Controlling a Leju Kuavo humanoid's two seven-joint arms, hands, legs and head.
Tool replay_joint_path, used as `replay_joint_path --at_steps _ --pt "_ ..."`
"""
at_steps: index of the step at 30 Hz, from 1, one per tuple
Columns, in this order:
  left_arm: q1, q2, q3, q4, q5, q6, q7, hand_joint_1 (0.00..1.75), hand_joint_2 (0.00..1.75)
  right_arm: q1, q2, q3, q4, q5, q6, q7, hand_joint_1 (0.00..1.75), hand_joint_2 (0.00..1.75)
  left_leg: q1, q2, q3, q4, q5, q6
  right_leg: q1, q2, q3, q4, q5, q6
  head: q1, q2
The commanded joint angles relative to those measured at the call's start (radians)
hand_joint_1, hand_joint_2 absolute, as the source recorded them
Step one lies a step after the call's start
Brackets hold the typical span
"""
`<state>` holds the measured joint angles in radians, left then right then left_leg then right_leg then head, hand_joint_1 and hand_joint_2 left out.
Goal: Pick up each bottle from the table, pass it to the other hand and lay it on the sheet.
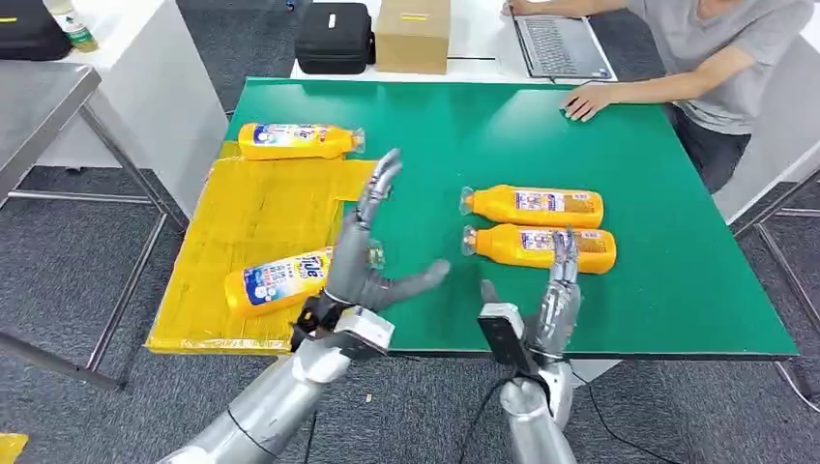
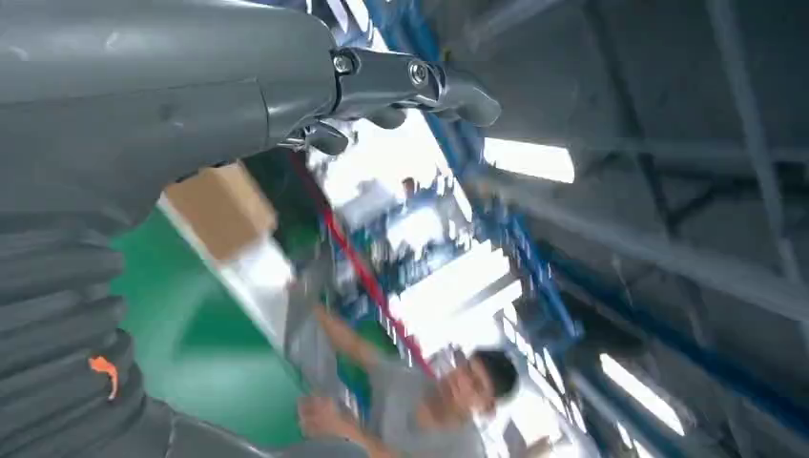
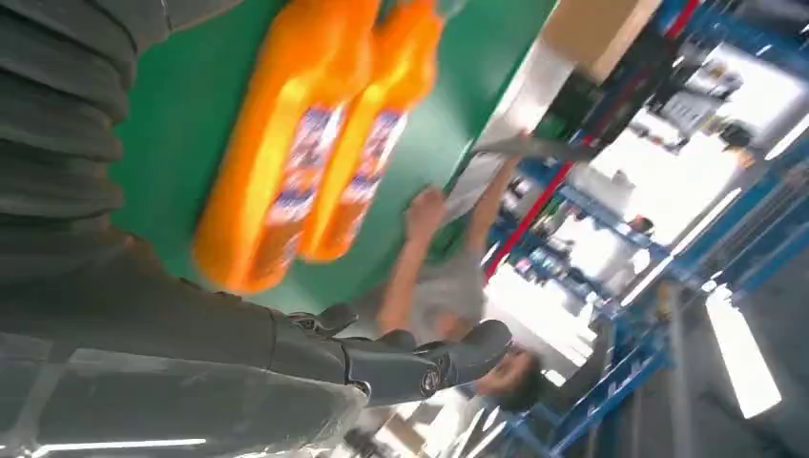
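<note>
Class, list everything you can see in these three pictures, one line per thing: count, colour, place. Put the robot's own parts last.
bottles on sheet: two, orange, left side.
bottles on table: two, orange, side by side, right of centre.
sheet: one, yellow, table's left part.
table: one, green top.
cardboard box: one, brown, far white table.
case: one, black, beside box.
laptop: one, grey, far table.
person: one, grey shirt, far right.
left hand: open, over sheet's edge.
right hand: open, by nearer table bottle.

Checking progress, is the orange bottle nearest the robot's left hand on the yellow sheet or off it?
On it: the orange bottle lies on its side on the yellow sheet.
</note>
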<state>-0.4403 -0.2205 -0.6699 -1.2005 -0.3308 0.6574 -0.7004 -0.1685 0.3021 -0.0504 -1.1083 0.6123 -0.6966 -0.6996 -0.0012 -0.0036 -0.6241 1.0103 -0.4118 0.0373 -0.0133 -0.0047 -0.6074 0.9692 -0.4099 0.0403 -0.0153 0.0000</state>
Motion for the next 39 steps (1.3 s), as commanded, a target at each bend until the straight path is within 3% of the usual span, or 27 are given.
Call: replay_joint_path --at_steps 1,13,15,17,22,23,26,28,39 --pt "-0.063 0.013 0.069 0.171 -0.252 0.041 0.002 0.00 1.75 0.006 -0.064 -0.169 -0.148 -0.046 -0.002 0.001 0.00 1.75 0.000 -0.002 0.002 -0.001 0.001 -0.001 0.000 -0.003 0.003 0.000 -0.001 -0.001 0.000 0.000" --pt "-0.073 0.018 0.014 0.214 -0.207 0.041 0.002 0.00 1.75 0.001 -0.033 -0.188 -0.146 -0.020 -0.002 0.001 0.00 1.75 0.001 0.001 0.003 -0.001 0.000 -0.001 0.001 0.000 0.004 0.000 -0.001 -0.001 0.000 0.000" --pt "-0.080 0.022 -0.012 0.222 -0.175 0.041 0.002 0.00 1.75 0.009 -0.030 -0.206 -0.164 0.036 -0.002 0.001 0.00 1.75 0.001 0.000 0.003 -0.001 0.000 -0.001 0.001 0.000 0.004 0.000 -0.001 -0.001 0.000 0.000" --pt "-0.087 0.033 -0.055 0.222 -0.114 0.041 0.002 0.00 1.75 0.019 -0.041 -0.248 -0.174 0.246 -0.002 0.001 0.00 1.75 0.001 -0.001 0.003 -0.001 0.001 -0.001 0.001 -0.001 0.004 0.000 -0.001 -0.001 0.000 0.000" --pt "-0.059 0.045 -0.039 0.188 -0.103 0.041 0.002 0.00 1.75 -0.012 -0.108 -0.261 -0.057 0.215 -0.002 0.001 0.00 1.75 0.001 0.000 0.004 -0.001 0.001 -0.001 0.001 -0.001 0.005 -0.001 0.000 -0.001 0.000 0.000" --pt "-0.050 0.045 -0.025 0.173 -0.091 0.041 0.002 0.00 1.75 -0.015 -0.081 -0.302 -0.051 0.289 -0.002 0.001 0.00 1.75 0.001 0.000 0.003 -0.001 0.001 -0.001 0.001 -0.001 0.004 -0.001 0.000 -0.001 0.000 0.000" --pt "-0.007 0.045 0.012 0.105 -0.036 0.041 0.002 0.00 1.75 -0.071 -0.115 -0.368 0.073 0.347 -0.002 0.001 0.00 1.75 0.001 0.001 0.004 -0.002 0.000 -0.001 0.001 0.001 0.005 -0.002 0.000 -0.001 0.000 0.000" --pt "0.001 0.043 -0.046 0.059 0.090 0.041 0.002 0.00 1.75 -0.111 -0.139 -0.418 0.113 0.423 -0.002 0.001 0.00 1.75 0.001 0.002 0.006 -0.002 0.000 -0.001 0.001 0.002 0.007 -0.002 0.000 -0.001 0.000 0.000" --pt "0.016 0.017 -0.079 -0.001 0.103 0.041 0.002 0.00 1.75 -0.121 -0.159 -0.405 0.067 0.395 -0.002 0.001 0.00 1.75 0.000 0.001 0.004 -0.001 -0.001 -0.002 0.000 0.001 0.006 0.000 -0.001 -0.002 0.000 0.000"
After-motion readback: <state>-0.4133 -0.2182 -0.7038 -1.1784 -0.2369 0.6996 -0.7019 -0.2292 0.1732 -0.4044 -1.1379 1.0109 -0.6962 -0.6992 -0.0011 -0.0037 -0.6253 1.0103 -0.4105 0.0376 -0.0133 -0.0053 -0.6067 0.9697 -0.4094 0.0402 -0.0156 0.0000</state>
